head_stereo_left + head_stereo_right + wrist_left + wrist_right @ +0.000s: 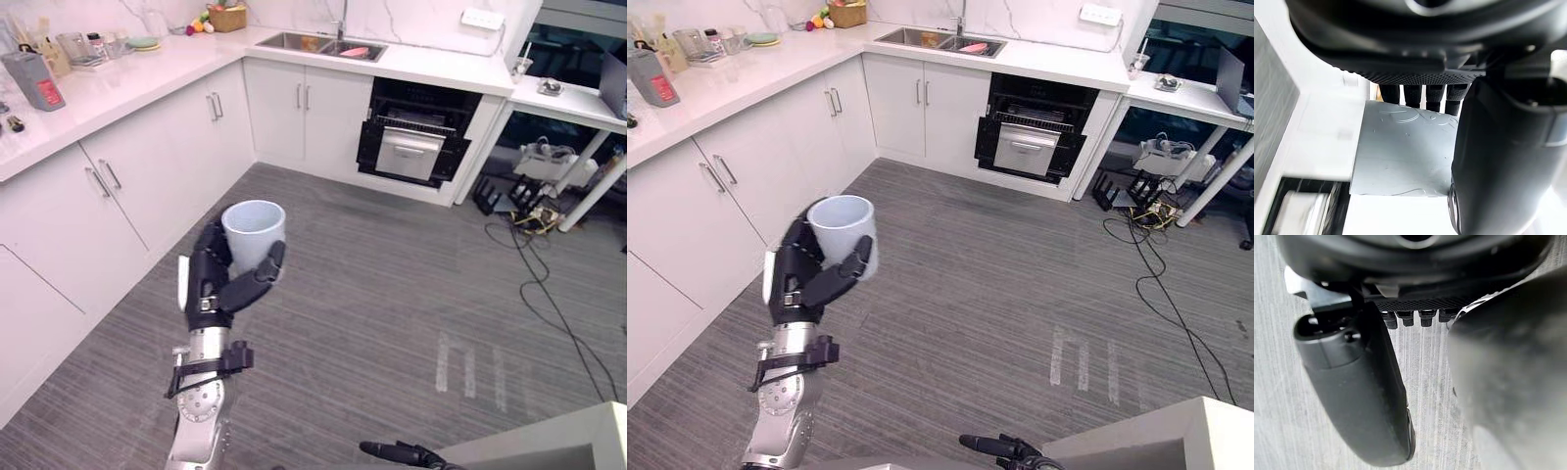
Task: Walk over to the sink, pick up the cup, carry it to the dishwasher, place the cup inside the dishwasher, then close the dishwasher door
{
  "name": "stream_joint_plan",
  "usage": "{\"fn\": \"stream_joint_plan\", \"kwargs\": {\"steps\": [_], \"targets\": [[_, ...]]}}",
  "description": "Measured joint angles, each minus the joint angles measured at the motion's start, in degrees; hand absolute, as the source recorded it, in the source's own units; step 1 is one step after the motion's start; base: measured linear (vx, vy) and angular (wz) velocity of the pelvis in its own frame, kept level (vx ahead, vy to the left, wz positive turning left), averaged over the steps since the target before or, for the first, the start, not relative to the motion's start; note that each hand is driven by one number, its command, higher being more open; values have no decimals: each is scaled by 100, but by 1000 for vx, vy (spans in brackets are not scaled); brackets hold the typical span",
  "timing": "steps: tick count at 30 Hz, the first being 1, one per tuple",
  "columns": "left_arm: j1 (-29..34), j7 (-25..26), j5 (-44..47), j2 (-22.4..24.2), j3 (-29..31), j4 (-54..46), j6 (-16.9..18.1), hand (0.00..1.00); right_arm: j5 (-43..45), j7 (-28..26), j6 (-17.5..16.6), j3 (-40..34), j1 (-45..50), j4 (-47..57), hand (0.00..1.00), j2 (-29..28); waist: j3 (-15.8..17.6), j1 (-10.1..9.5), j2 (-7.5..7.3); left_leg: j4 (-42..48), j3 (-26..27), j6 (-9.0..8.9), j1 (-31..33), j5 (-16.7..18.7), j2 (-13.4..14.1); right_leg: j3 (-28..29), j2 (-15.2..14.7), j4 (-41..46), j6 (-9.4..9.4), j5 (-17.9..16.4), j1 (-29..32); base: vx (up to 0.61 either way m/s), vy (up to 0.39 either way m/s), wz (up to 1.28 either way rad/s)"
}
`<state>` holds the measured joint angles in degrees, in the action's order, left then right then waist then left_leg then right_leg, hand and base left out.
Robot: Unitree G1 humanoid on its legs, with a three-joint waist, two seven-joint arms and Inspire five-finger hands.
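Grey striped floor (392,294) underfoot, white cabinets (147,196) running along the left and round the far corner under a pale marble counter (127,83). And there's the cup (253,227), a pale one, upright with its mouth up, held above the floor, well apart from the counter. The left hand (211,279) is clamped on it: fingers (1413,95) curled round one side of the wall, thumb (1498,161) pressed across the other, the cup's rim standing clear above the hand. Away at the far counter sits the steel sink (309,42), something reddish lying in its right basin. Just right of the sink's cabinets, under the same counter, the dishwasher (416,137) stands open, dark inside with a silver front panel showing. A basket (227,18) rests in the back corner of the counter. Down at the lower edge the right hand (402,453) hangs low over the floor, nothing in it; whether it is open or closed I cannot tell.
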<state>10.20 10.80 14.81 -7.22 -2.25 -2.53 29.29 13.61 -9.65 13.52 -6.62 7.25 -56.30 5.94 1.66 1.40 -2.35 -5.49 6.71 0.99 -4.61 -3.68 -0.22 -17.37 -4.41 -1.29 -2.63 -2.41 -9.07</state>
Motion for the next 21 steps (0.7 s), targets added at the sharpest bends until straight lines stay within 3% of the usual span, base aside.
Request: {"fn": "stream_joint_plan", "kwargs": {"steps": [8,11,12,13,15,16,18,20,21], "targets": [[39,49,106,5,253,-84,-2,0,195,1,-48,-34,14,-33,100,17,81,-52,50,-2,-270,-32,39,-36,86,-151,44,244,105,-193,66,-102,-21,14],[243,48,107,119,322,-622,-3,0,316,-36,-73,-32,18,-78,100,35,78,-65,52,125,-258,-23,222,-12,147,104,160,236,130,-212,208,-54,-20,1],[245,44,106,132,341,-744,10,0,327,-49,-59,-35,3,-87,100,40,103,-72,36,393,-254,-45,389,108,157,194,191,235,134,-214,249,6,-8,-7],[253,36,106,157,430,-920,36,0,326,-143,0,-33,-17,-90,100,110,245,-141,68,1298,-173,-77,783,596,262,363,282,253,158,-210,232,-6,-8,-20],[280,31,107,239,596,-986,40,0,325,-191,32,-42,-44,-149,100,203,326,-226,163,2162,-62,-48,1017,917,429,420,381,324,255,-158,113,7,3,-20],[271,27,107,282,649,-1017,38,0,322,-174,45,-47,-53,-174,100,204,389,-191,195,2481,22,-102,1119,961,467,365,383,388,299,-195,76,20,17,25],[232,-104,104,432,723,-1122,36,0,326,-159,137,-207,-15,-231,100,254,618,-188,208,4009,407,-226,1769,1023,739,186,351,674,436,-515,-31,-9,53,48],[247,-202,102,473,801,-1128,31,0,317,-156,166,-238,-11,-284,100,322,850,-215,295,4178,476,-318,1955,1252,777,138,320,741,420,-648,-269,13,74,28],[272,-216,103,526,895,-1130,27,0,301,-179,169,-327,-21,-282,100,362,883,-228,330,3639,543,-372,2041,1205,722,131,265,735,390,-708,-333,62,123,12]]}}
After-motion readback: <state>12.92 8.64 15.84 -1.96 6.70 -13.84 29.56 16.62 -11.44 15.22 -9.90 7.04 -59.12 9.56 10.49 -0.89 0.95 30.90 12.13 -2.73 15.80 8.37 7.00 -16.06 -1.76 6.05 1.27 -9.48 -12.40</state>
